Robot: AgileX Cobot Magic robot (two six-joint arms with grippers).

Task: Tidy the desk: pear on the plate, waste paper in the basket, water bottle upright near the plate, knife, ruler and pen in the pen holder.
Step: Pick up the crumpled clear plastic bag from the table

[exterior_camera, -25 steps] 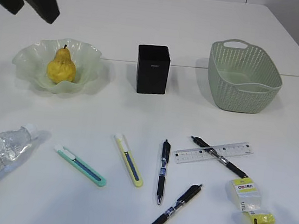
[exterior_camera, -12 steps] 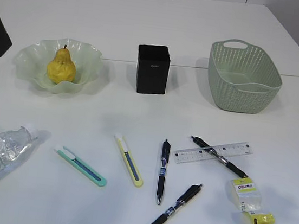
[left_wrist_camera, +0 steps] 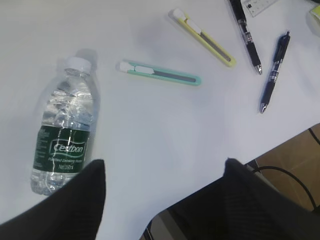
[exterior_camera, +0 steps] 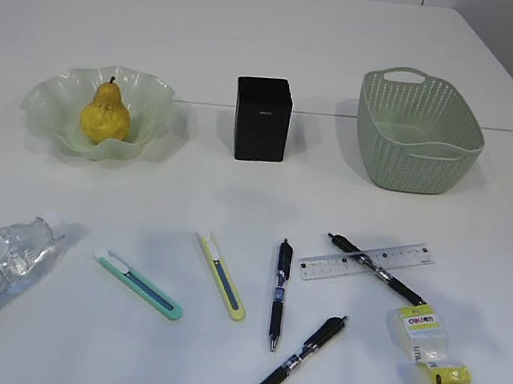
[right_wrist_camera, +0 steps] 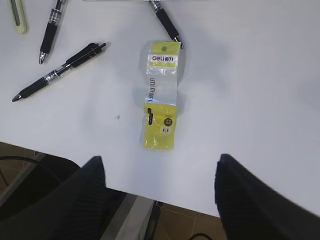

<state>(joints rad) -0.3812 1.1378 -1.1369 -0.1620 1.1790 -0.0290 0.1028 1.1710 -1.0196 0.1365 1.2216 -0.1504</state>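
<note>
The desk (exterior_camera: pixel 257 33) is a broad white tabletop carrying everything else. At its far right stands the basket (exterior_camera: pixel 420 130), upright, with nothing visible inside it. At far left sits the plate (exterior_camera: pixel 57 102), and the pear (exterior_camera: pixel 105 115) stands upright in its middle, stem up. The water bottle (left_wrist_camera: pixel 65 136) lies on its side at the near left edge, cap pointing toward the far side, well apart from the plate. Between plate and basket stands the pen holder (exterior_camera: pixel 262 119), with nothing seen sticking out of it. The left gripper (left_wrist_camera: pixel 162 200) hangs over the near left edge of the desk just beside the bottle's base, its two dark fingers (left_wrist_camera: pixel 65 205) spread wide with nothing between them. The right gripper (right_wrist_camera: pixel 160 200) hangs over the near right edge, fingers likewise wide apart and holding nothing. Just ahead of it lies the waste paper (right_wrist_camera: pixel 161 102), a flattened white and yellow wrapper with black print. The ruler (exterior_camera: pixel 370 262) lies flat toward the right, with a black pen (exterior_camera: pixel 378 271) laid across it. Two more black pens (exterior_camera: pixel 279 293) (exterior_camera: pixel 294 363) lie near the middle. A teal knife (exterior_camera: pixel 137 285) and a yellow knife (exterior_camera: pixel 222 276) lie flat between the bottle and the pens.
</note>
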